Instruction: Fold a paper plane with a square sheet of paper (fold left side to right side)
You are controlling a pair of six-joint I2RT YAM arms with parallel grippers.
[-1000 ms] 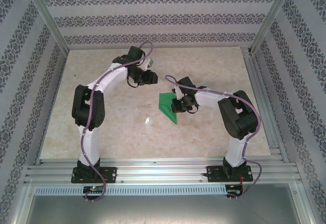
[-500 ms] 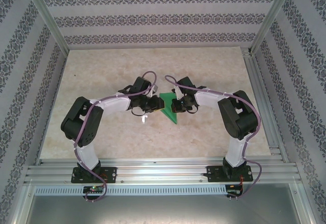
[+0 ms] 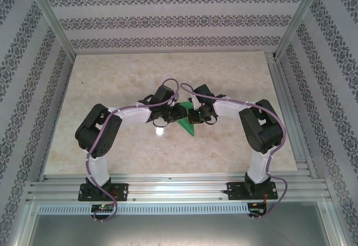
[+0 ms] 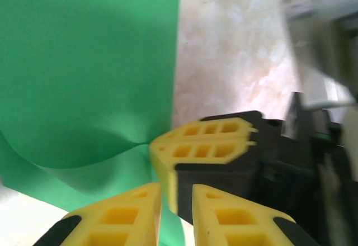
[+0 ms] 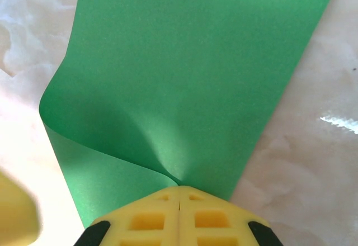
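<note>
The square sheet of paper [image 3: 188,126] is bright green and lies mid-table as a loosely folded, pointed wedge. Its upper layer [image 5: 184,78] curls over the lower one without a sharp crease. My right gripper [image 5: 179,193] is shut, and its joined yellow tips press on the paper where the curl dimples. From the left, my left gripper [image 4: 176,212] hovers close beside those yellow fingers [image 4: 207,140]. Its jaws stand narrowly open, with the green paper [image 4: 89,61] lying below them. In the top view the left gripper [image 3: 180,113] and right gripper [image 3: 194,116] nearly meet over the sheet.
The pale marbled tabletop [image 3: 128,72] is boxed in by patterned walls. Aluminium rails run along the near edge [image 3: 179,187] and the right side [image 3: 288,112]. A small white glint [image 3: 160,131] lies just left of the paper.
The left arm swung from the back of the table down to the paper's left edge, and its jaws narrowed. The right gripper and the paper stayed put.
</note>
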